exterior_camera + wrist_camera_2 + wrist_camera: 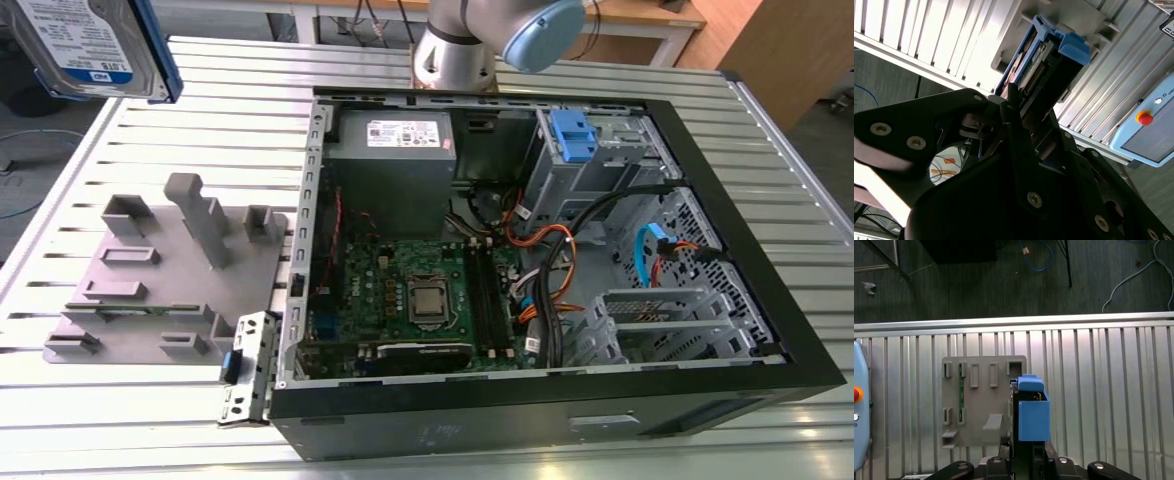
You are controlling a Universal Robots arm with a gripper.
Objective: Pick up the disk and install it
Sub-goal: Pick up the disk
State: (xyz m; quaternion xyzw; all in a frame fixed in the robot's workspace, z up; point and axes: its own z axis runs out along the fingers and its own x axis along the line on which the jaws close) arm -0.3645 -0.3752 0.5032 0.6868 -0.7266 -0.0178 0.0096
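In the exterior view, your disk (87, 45) hangs high, well apart from the open computer case (534, 410). The second wrist view shows the gripper (1019, 102) clamped on it. In the first wrist view it hangs over the grey plate (984, 390), so pickup looks done; installing calls for squaring it to a bay.

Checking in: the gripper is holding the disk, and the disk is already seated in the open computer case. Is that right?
Not quite. The gripper is holding the disk, but the disk is not in the computer case. The exterior view shows it raised in the air at that view's upper left, on the side of the grey fixture, well apart from the case.
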